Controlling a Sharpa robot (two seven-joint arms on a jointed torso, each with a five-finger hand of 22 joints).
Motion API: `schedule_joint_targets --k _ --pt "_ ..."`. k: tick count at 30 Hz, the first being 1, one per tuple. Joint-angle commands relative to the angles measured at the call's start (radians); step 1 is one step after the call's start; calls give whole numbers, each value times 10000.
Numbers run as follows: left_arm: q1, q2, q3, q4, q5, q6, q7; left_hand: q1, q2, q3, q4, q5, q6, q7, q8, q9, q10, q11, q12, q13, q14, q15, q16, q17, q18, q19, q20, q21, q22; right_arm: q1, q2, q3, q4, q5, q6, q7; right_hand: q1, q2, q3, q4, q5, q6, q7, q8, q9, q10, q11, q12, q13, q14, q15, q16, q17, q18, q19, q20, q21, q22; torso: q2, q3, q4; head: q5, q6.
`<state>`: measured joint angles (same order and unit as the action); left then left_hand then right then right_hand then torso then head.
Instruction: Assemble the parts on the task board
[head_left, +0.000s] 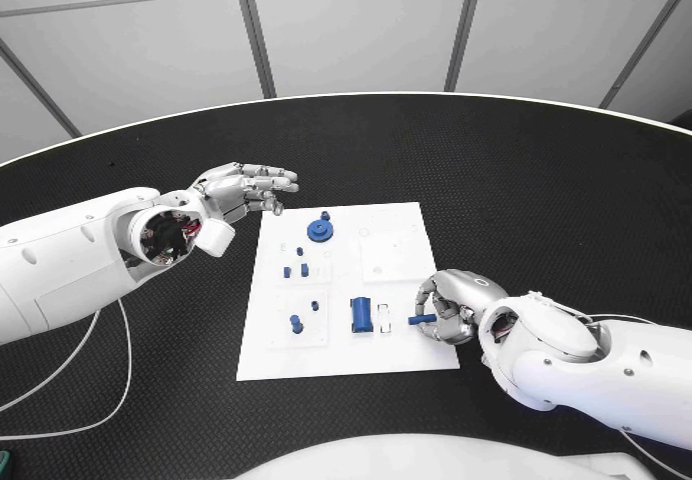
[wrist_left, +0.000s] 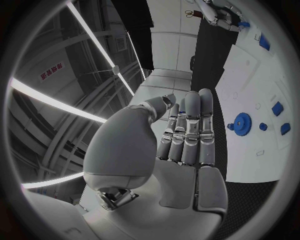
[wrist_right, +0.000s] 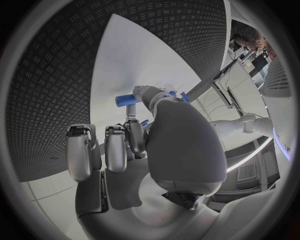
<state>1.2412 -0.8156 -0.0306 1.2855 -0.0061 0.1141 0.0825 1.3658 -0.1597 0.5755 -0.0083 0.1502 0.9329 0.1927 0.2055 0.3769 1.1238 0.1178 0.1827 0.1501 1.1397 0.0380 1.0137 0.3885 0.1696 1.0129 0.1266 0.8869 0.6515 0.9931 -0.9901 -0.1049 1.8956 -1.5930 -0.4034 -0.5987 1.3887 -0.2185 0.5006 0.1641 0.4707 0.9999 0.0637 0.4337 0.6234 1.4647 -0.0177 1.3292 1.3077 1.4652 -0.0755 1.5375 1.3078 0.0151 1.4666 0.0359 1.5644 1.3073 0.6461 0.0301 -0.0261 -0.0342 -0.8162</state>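
Your right robot hand (head_left: 450, 305) sits over the near right part of the white task board (head_left: 397, 355), close to the board's near right corner. It pinches a small blue peg (head_left: 421, 320) between the thumb and a finger; the right wrist view shows the same blue peg (wrist_right: 127, 99) lying crosswise at the fingertips, with the other fingers curled in beneath it. You cannot tell from these views whether the peg touches the board.

Your left robot hand (head_left: 242, 190) hangs just off the board's far left corner, above the black tabletop (head_left: 548, 180). It holds nothing. Its fingers (wrist_left: 190, 127) are straight and lie side by side, with the thumb standing slightly apart from them.

The task board lies in the middle of the tabletop, its long sides running from the near edge toward the far edge. On it you have:
- a round blue gear (head_left: 320, 234) near the far left corner, with a small blue knob (head_left: 326, 215) just beyond it;
- two small blue pegs (head_left: 296, 270) on the left side, about midway along the board;
- two blue pegs (head_left: 296, 323) on the left side nearer the near edge;
- an upright blue block (head_left: 361, 315) near the middle of the near half, just beside the right robot hand.

In the left wrist view the gear (wrist_left: 242, 121) is seen beside the fingertips, apart from them.
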Motion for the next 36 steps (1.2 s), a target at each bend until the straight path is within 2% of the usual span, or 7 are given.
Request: schedule_joint_targets --k 1,7,10,19,27,30,36 --pt "0 4 0 -1 0 -7 1 6 84 -74 12 0 1 34 8 -12 -62 18 39 1 -53 -9 -14 -17 154 -28 -10 -50 -14 4 34 15 78 82 -83 -9 -236 61 131 -16 75 -38 -60 269 198 44 -6 -6 1146 930 -56 25 2044 -151 1042 -95 64 2635 0 -8 3 10 7" --pt "0 1 0 7 0 -17 4 6 84 -74 12 0 1 34 8 -12 -62 18 39 1 -53 -9 -14 -17 154 -28 -10 -50 -14 13 207 72 152 172 -235 -18 -377 61 204 -23 116 -70 -72 314 264 58 -15 1 1152 931 -64 26 2047 -151 1042 -101 64 2635 8 3 1 46 -17" --pt "0 3 0 16 0 -15 5 6 84 -74 12 0 1 34 8 -12 -62 18 39 1 -53 -9 -14 -17 154 -28 -10 -50 -14 19 389 140 125 194 -326 -24 -521 43 243 -8 123 -87 -88 343 307 75 -25 23 1167 932 -71 30 2055 -151 1042 -107 64 2635 17 9 9 36 0" --pt "1 11 0 34 0 -11 -1 6 84 -74 12 0 1 34 8 -12 -62 18 39 1 -53 -9 -14 -17 154 -28 -10 -50 -14 33 851 225 -235 809 -594 -34 -932 38 327 122 121 -74 -130 382 371 116 -57 74 1204 940 -96 47 2089 -151 1042 -126 64 2635 19 10 6 78 -2" --pt "2 27 0 50 0 -21 -7 6 84 -74 12 0 1 34 8 -12 -62 18 39 1 -53 -9 -14 -17 154 -28 -10 -50 -14 38 1193 235 -628 1368 -169 -39 -1753 30 347 517 87 87 -200 418 402 224 -117 256 1324 949 -147 65 2123 -151 1042 -172 64 2635 22 2 3 60 -29" --pt "2 29 0 51 0 -21 -8 6 84 -74 12 0 1 34 8 -12 -62 18 39 1 -53 -9 -14 -17 154 -28 -10 -50 -14 38 1288 233 -723 1437 -19 -46 -1851 -7 333 540 33 121 -219 424 406 247 -131 299 1353 949 -157 65 2124 -151 1042 -181 64 2635 14 16 -17 66 -24" --pt "2 36 0 46 0 -6 -15 6 84 -74 12 0 1 34 8 -12 -62 18 39 1 -53 -9 -14 -17 154 -28 -10 -50 -14 37 1395 231 -851 1486 32 -66 -1929 -34 322 539 -84 185 -245 444 416 296 -152 404 1419 944 -174 52 2101 -151 1042 -195 64 2635 -2 13 -25 80 -31"
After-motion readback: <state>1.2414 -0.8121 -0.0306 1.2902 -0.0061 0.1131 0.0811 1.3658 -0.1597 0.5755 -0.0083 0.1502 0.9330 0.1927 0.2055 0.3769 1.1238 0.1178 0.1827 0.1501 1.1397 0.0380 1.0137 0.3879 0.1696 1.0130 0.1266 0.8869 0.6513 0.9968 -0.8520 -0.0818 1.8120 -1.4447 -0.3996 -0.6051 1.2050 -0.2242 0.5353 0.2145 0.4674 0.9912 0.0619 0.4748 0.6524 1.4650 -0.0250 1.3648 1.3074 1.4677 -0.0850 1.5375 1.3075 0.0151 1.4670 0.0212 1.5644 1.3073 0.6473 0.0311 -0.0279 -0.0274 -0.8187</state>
